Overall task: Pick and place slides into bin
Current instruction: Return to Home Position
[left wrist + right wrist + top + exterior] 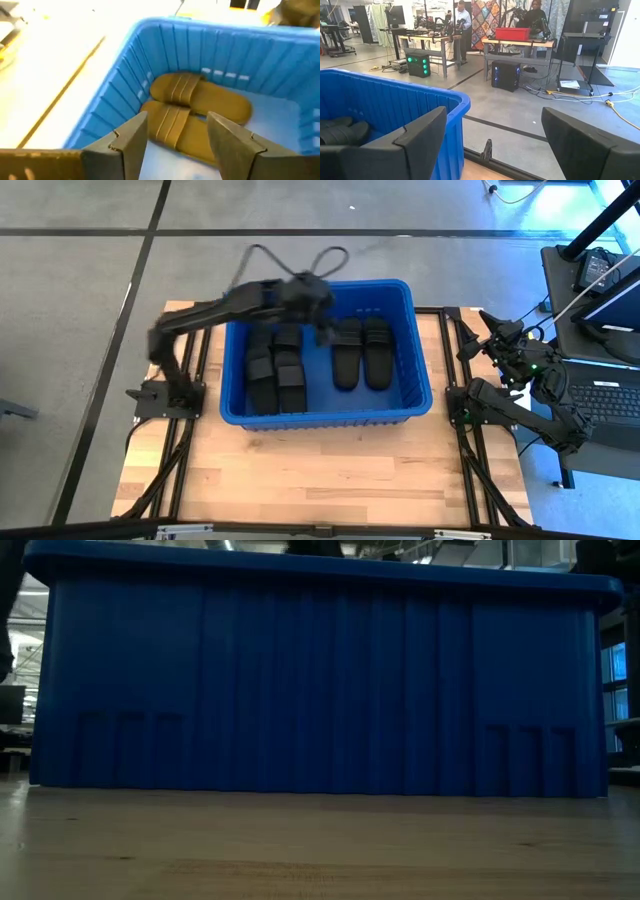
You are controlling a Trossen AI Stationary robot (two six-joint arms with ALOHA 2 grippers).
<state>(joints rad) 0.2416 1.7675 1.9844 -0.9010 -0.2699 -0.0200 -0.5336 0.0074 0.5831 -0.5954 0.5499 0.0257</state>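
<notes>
Light wooden worktop (300, 480) here, planks running side to side, black rails (478, 475) along its left and right edges. Sitting directly on it is the blue bin (412, 350), flat on its base, toward the far edge, one long wall facing front.

The black slides (361, 353) are lying flat inside the bright blue bin (322, 416), one pair sitting right, the others crowding left.

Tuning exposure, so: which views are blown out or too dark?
Left wrist view: everything outside the bin is blown out near white past the open left pincer. Low view: bin wall dim, in shadow. High view: even, with one glare patch on the floor top right. Right wrist view: evenly lit.
</notes>
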